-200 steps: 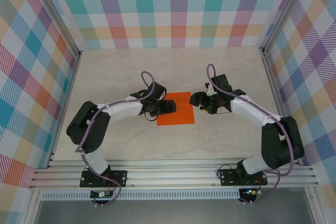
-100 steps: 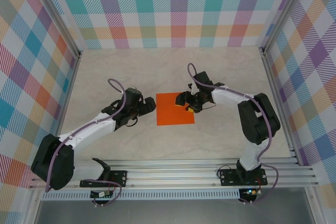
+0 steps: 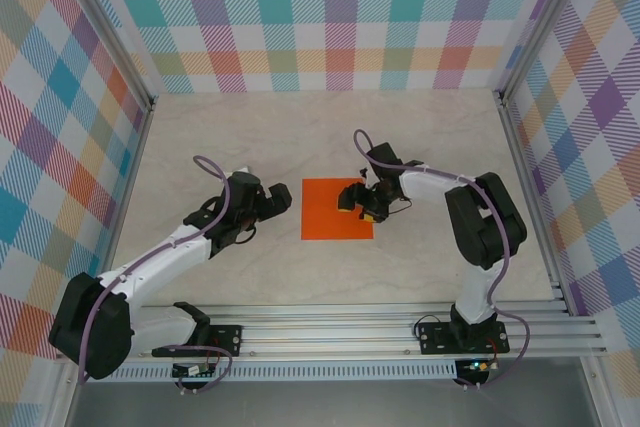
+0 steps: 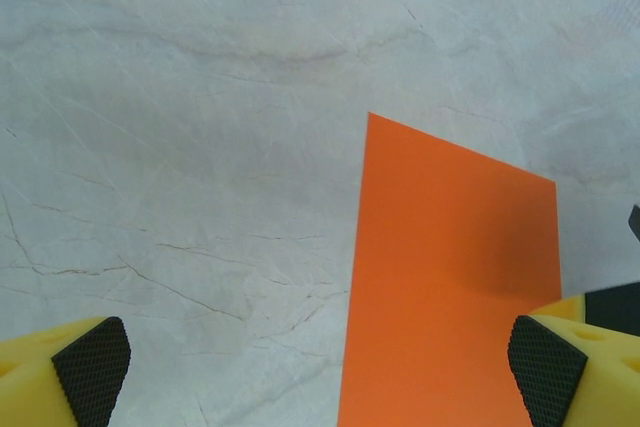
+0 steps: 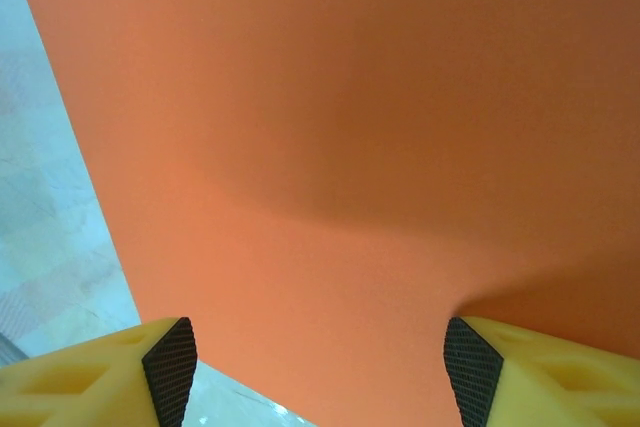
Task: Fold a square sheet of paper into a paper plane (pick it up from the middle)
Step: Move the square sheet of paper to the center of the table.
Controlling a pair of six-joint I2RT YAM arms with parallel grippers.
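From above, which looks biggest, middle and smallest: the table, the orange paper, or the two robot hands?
1. Pale marble-look table top: biggest by far.
2. Flat bright orange square sheet of paper.
3. Left hand and right hand: both look smaller than the paper and about alike, so I won't rank them.

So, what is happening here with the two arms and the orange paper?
Two robot arms are starting on a paper plane. The square sheet of paper lies flat and unfolded on the table, with no crease to see. The right gripper is close over the sheet's right part, its jaws apart and nothing pinched between them. The left gripper is wide open beside the sheet's left edge. Neither one holds the paper, so the pick-up is not yet done.
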